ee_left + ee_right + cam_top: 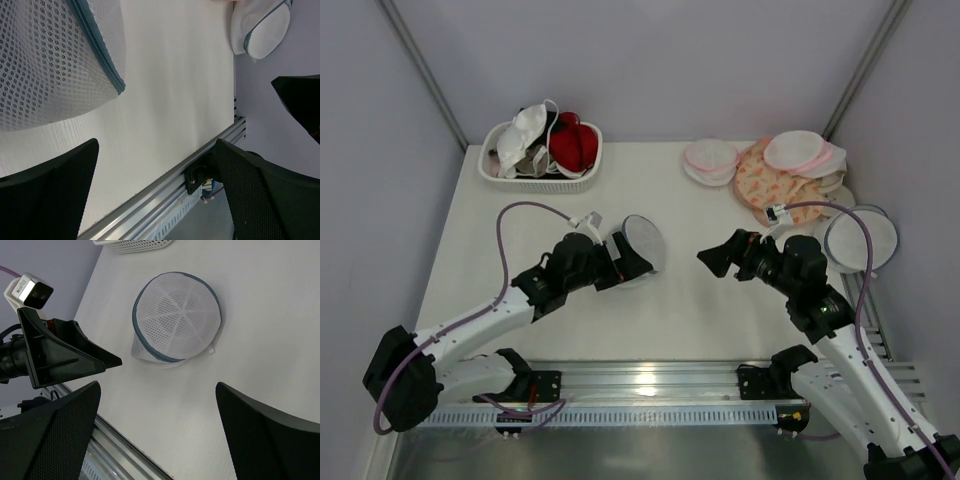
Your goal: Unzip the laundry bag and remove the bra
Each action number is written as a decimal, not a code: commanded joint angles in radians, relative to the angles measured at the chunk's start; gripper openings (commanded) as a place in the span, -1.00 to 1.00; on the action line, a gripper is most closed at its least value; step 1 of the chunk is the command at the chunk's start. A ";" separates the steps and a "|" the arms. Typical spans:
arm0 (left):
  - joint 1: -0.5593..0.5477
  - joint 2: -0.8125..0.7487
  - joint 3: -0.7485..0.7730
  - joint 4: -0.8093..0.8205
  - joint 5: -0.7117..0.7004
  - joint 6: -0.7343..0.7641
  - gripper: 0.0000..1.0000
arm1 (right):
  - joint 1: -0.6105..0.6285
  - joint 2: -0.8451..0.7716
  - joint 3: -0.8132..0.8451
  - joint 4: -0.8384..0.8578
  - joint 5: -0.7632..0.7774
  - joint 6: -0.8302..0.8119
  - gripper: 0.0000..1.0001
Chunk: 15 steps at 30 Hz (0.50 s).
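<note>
Laundry bag point(645, 243) is lying just beside the left gripper point(631, 262), farther from the right gripper point(712, 260), both gaping empty.

Soft, even light fills my views, the laundry bag point(177, 320) ahead of my right gripper point(157, 430) casting only a faint shadow, while my near fingers point(55, 440) show dark and slightly soft.

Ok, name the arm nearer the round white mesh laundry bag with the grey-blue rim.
Left. The left arm's fingers sit beside the laundry bag, on its left; the right arm's fingers stand off to its right.
</note>
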 commanded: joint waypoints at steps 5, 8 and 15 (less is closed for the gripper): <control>-0.110 0.072 0.039 0.050 -0.287 -0.095 0.99 | 0.004 -0.004 0.013 -0.049 -0.002 0.036 0.99; -0.156 0.123 0.055 0.074 -0.385 -0.130 0.99 | 0.005 -0.043 -0.012 -0.045 0.001 0.051 0.99; -0.170 0.252 0.129 -0.001 -0.506 -0.213 0.99 | 0.005 -0.103 -0.023 -0.114 0.023 0.047 0.99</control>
